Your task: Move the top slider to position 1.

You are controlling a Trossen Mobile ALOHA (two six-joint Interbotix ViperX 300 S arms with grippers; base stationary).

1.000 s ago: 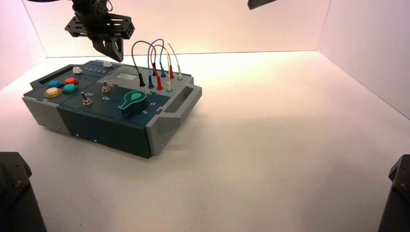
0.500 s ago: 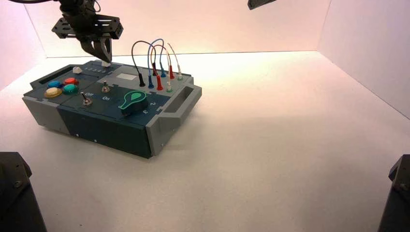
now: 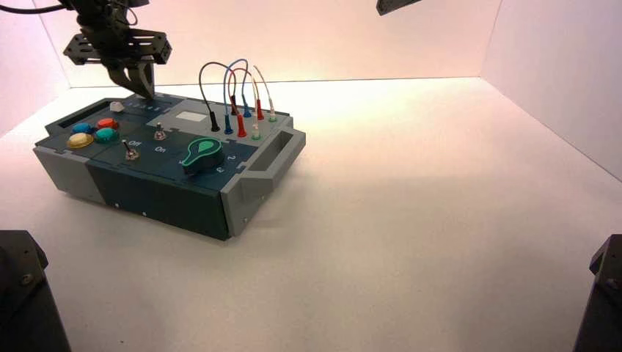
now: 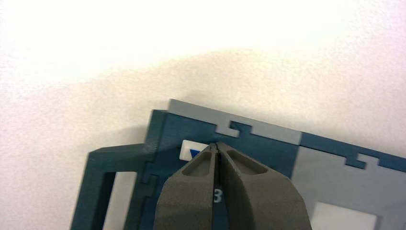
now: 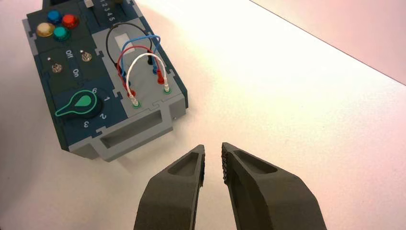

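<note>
Pressed together with no gap showing, the jaws of my left gripper [image 4: 218, 145] come to a point right at the top slider [image 4: 190, 152], whose white knob peeks out just beside the fingertips in the left wrist view. I cannot tell whether the tips actually touch it or only sit against its side. That knob sits at the far corner of the box [image 3: 242, 194], next to the dark blue handle cut-out, and a printed 3 shows between the fingers (the rest of the number row is hidden under them, so I cannot read where position 1 lies from here). From the high view, my left gripper [image 3: 141, 92] stands over the far left edge of the box, and the top slider itself is hidden behind it there; the second white slider [image 3: 116, 106] sits nearer, beside the coloured buttons [image 3: 94, 132].

My right gripper [image 5: 213, 160] hangs off to the side above the white table [image 3: 411, 220], well apart from the box, its jaws slightly parted and holding nothing. Its camera looks down on the green dial [image 5: 79, 105], the two toggle switches [image 5: 72, 62] and the looped wires [image 5: 136, 62].
</note>
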